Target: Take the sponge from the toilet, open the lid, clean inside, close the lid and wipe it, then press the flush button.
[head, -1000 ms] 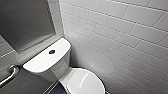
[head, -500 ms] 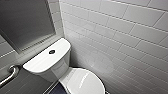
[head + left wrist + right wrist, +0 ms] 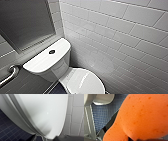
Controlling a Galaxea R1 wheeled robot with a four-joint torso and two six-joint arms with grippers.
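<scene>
Orange-red, pitted foam: the small soft sponge hangs above the floor right at the right gripper. A dark, shiny-edged finger lies pressed along its side, so the tool reads as clamped on it. Behind it is a dark blue floor of small square tiles.

The glossy white ceramic toilet stands in the corner, its boxy tank against the rear wall. The flat white tank top is bare except for the small dark round flush button set near its middle.

The smooth white oval lid is down, flat over the bowl. In the left wrist view the same lid sits close, its rim curving over the seat edge, with blue floor on one side and grey-white wall tiles on the other.

Left gripper: dark shapes at the frame edge, just off the lid's rim. I cannot tell whether it is apart or together, or whether it touches the lid.

White rectangular wall tiles line the wall beside the toilet. A dark grey framed panel hangs above the tank. A curved metal grab bar sits on the wall near the tank's far end.
</scene>
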